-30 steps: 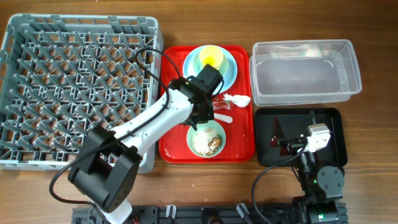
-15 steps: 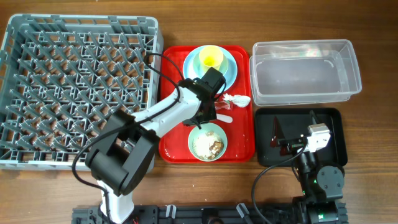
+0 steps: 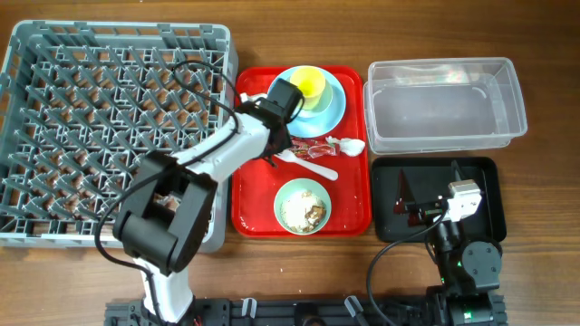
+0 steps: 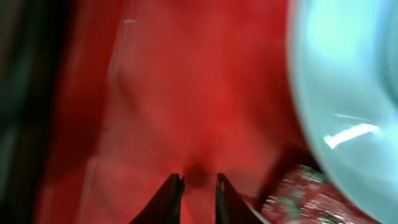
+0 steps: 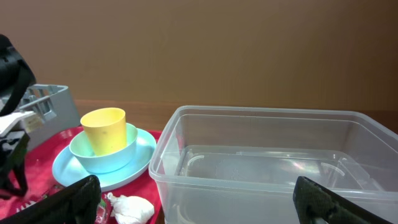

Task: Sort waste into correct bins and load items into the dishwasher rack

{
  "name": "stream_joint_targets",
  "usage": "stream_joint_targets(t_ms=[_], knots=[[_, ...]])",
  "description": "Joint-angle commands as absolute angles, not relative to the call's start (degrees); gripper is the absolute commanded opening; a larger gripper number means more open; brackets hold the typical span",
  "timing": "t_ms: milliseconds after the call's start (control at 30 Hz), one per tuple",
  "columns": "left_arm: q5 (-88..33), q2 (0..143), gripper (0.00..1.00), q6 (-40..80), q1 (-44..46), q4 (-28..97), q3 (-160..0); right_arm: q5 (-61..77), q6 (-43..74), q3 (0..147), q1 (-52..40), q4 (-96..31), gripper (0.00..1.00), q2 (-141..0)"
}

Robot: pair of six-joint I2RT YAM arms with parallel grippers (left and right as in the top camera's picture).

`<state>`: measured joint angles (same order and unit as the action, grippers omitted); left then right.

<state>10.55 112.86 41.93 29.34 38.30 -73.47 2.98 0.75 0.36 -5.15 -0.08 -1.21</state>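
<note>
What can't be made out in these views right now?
- Left gripper: the left wrist view is motion-blurred; overhead, its arm covers it. Whether the jaws hold anything is unclear.
- Black tray: overhead, the right arm covers part; a reddish patch is too dark to identify.
- White utensils: overhead, too small to tell spoon from fork.
</note>
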Motion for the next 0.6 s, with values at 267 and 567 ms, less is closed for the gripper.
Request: stream_joint_targets(t_ms=[267, 567], knots=[[-3.31, 105.38, 0.43, 55.92, 31.29, 42.65, -75.07, 3.27, 0.36, 0.30, -4.86, 0.08, 1.00, -0.97], [3.11, 111.26, 0.48, 66.74, 38.20, 37.21, -70.81, 3.29, 0.38, 0.30, -4.86, 0.08, 1.00, -0.97]])
